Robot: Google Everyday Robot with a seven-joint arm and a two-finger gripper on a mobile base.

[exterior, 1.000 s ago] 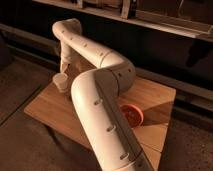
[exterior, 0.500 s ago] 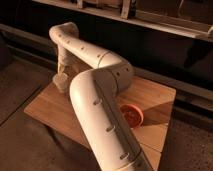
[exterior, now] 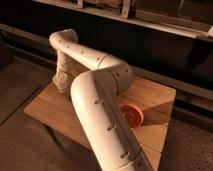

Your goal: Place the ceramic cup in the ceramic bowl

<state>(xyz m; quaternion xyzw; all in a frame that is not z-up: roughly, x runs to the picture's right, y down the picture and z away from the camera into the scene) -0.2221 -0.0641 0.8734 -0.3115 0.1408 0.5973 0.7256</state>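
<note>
Orange bowl (exterior: 133,115) sits near the tabletop's (exterior: 49,107) right edge. At the far left corner the gripper (exterior: 62,80), jaws wide, meets the pale cup (exterior: 61,88); any hold on it is unclear.

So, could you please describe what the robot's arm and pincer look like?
The arm is thick, rounded cream-white tubes with bulbous joints and small dark slots in rows; no cables show. The pincer, low at the far-left corner of the table, looks the same cream colour.
</note>
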